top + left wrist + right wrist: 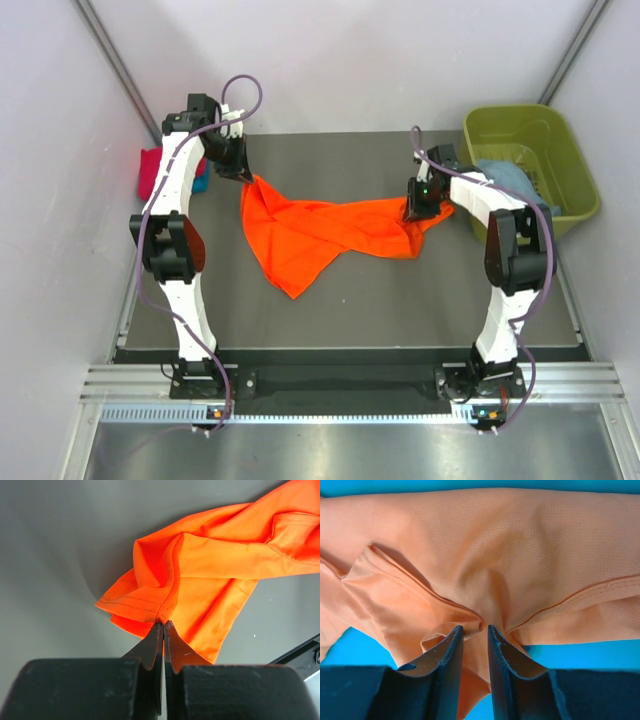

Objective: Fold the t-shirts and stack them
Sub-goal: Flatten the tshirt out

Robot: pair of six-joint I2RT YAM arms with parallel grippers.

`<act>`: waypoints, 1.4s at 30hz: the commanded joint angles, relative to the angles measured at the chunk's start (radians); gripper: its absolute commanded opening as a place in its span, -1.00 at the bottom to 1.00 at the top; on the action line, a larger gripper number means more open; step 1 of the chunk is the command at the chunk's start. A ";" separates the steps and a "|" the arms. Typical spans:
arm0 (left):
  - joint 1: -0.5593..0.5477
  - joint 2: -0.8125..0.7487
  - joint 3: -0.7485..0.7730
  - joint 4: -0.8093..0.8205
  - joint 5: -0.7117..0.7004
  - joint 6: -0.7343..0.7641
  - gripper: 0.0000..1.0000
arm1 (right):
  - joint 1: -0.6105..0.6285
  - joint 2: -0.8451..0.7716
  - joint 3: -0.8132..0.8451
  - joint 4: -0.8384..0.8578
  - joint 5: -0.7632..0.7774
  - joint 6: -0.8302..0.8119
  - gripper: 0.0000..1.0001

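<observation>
A bright orange t-shirt (310, 235) lies crumpled and stretched across the middle of the dark table. My left gripper (245, 178) is shut on its left end. In the left wrist view the gripper (163, 624) pinches a stitched hem of the orange t-shirt (215, 565). My right gripper (415, 212) is at the shirt's right end. In the right wrist view it (475, 627) stands narrow, still closing on a bunched fold of the shirt (495, 545). A crimson-pink t-shirt (150, 172) lies at the far left edge behind the left arm. A light blue t-shirt (510, 175) lies in the tub.
An olive-green plastic tub (515, 112) stands at the back right, just right of the right arm. A small blue piece of cloth (201, 182) shows beside the crimson-pink shirt. White walls close in the table at the back and both sides.
</observation>
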 commanded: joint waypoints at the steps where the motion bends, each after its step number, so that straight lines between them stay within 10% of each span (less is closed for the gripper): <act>1: -0.001 -0.004 0.021 0.012 0.021 -0.004 -1.00 | -0.010 0.015 0.038 0.021 -0.001 -0.013 -0.48; 8: -0.003 -0.011 0.012 0.011 0.011 0.001 -1.00 | -0.012 0.029 0.057 0.021 -0.030 -0.017 -0.99; 27: -0.001 -0.083 0.190 0.060 -0.068 0.027 -1.00 | -0.015 -0.183 0.428 0.067 0.068 -0.164 -1.00; 42: 0.002 -0.678 -0.075 0.399 -0.206 0.024 -1.00 | -0.027 -0.586 0.485 0.078 0.068 -0.270 -1.00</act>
